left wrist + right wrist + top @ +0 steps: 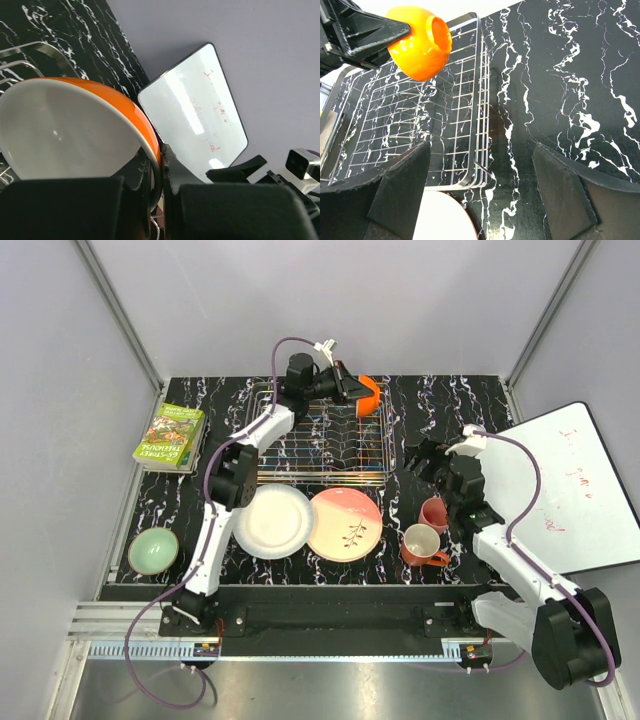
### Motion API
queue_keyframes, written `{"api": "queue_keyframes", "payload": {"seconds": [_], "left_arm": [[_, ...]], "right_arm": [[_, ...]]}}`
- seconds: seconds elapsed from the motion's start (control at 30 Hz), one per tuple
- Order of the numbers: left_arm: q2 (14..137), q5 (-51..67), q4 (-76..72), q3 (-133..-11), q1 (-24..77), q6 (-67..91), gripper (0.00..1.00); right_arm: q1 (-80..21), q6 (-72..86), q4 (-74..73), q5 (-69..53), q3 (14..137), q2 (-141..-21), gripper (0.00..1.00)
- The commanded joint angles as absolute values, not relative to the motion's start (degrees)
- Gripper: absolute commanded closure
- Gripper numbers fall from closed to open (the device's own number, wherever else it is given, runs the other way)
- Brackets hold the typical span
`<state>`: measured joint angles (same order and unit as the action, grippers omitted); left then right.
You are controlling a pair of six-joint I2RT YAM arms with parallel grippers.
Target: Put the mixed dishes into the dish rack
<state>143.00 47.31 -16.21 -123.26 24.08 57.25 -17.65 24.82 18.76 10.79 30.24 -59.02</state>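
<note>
Left gripper (352, 388) is clamped on the rim of the orange bowl (369, 393), holding it tipped on its side over the upper right corner of the dish rack (320, 445), top centre of the overhead view. Right gripper (425, 458) is spread wide with nothing in it, just right of the rack. Below the rack the 2 plates, white plate (272, 521) and peach plate (345, 524), sit side by side. Pink cup (434, 512) and orange mug (422, 543) are to their right, pale green bowl (153, 550) at lower left.

Glossy orange bowl (420, 47) (shiny metal wire rack (481, 100))
</note>
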Motion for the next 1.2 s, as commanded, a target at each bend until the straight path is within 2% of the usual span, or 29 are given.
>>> {"api": "queue_keyframes", "payload": {"seconds": [0.0, 0.37, 0.43, 0.47, 0.53, 0.57, 0.67, 0.7, 0.9, 1.07, 1.17], "left_arm": [[143.35, 44.47, -18.02, -122.88, 24.61, 54.93, 1.0], [139.4, 44.47, -21.26, -112.07, 24.87, 54.58, 1.0], [139.13, 44.91, -21.36, -111.88, 24.87, 54.67, 0.92], [139.13, 45.09, -21.44, -111.88, 24.87, 54.67, 0.79], [138.78, 44.74, -21.27, -112.06, 24.87, 54.14, 0.66], [138.61, 44.65, -21.18, -112.15, 24.96, 53.97, 0.53], [137.55, 44.56, -20.4, -112.41, 24.96, 52.74, 0.46], [136.68, 44.47, -20.04, -112.41, 24.87, 51.69, 0.39], [129.83, 43.68, -14.25, -111.71, 24.79, 43.01, 0.37], [120.43, 43.51, 4.61, -110.31, 22.77, 30.61, 0.37], [110.09, 39.48, 17.99, -106.98, 19.79, 16.05, 0.35]], "right_arm": [[-18.11, 24.26, 19.07, 10.37, 33.05, -59.59, 0.08], [-18.11, 24.43, 18.72, 10.11, 33.4, -60.2, 0.07], [-18.11, 24.7, 18.46, 9.76, 33.4, -60.29, 0.07], [-18.11, 24.87, 18.37, 9.67, 33.4, -60.38, 0.07], [-18.11, 25.05, 18.11, 9.67, 33.4, -60.21, 0.05], [-18.19, 24.96, 18.02, 9.84, 33.4, -60.21, 0.05], [-18.19, 24.87, 17.58, 10.02, 33.57, -60.47, 0.02], [-18.11, 24.96, 17.32, 10.19, 33.66, -60.47, 0.02], [-18.11, 23.82, 16.0, 11.6, 34.89, -60.73, 0.0], [-18.11, 23.12, 13.45, 13.88, 36.65, -60.47, 0.0], [-18.11, 24.08, 11.0, 16.25, 36.83, -60.2, 0.0]]}}
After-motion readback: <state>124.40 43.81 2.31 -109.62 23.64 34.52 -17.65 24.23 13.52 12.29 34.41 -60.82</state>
